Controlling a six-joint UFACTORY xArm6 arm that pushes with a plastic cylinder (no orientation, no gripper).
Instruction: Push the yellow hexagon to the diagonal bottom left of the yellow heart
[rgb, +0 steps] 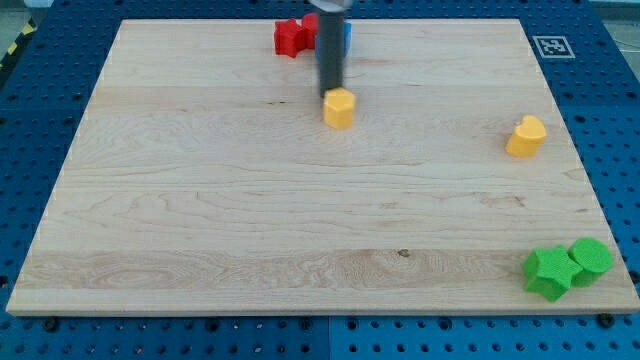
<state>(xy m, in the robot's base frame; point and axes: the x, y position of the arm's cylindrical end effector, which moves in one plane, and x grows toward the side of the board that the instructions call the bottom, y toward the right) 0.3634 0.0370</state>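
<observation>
Two yellow blocks lie on the board (200, 200): the hexagon (339, 108) just above centre, and the heart (526, 136), well apart at its 3 o'clock near the view's right edge. My tip (329, 94) touches the hexagon at its 11 o'clock; it is a bare rod with no jaws. Two green blocks, a star (549, 273) and a round one (591, 257), touch at the view's bottom right. Two red blocks (291, 37) and one blue block (346, 35) flank the rod at 12 o'clock.

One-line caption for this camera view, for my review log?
My tip sits just above the yellow hexagon, far left of the yellow heart on the wooden board.
</observation>
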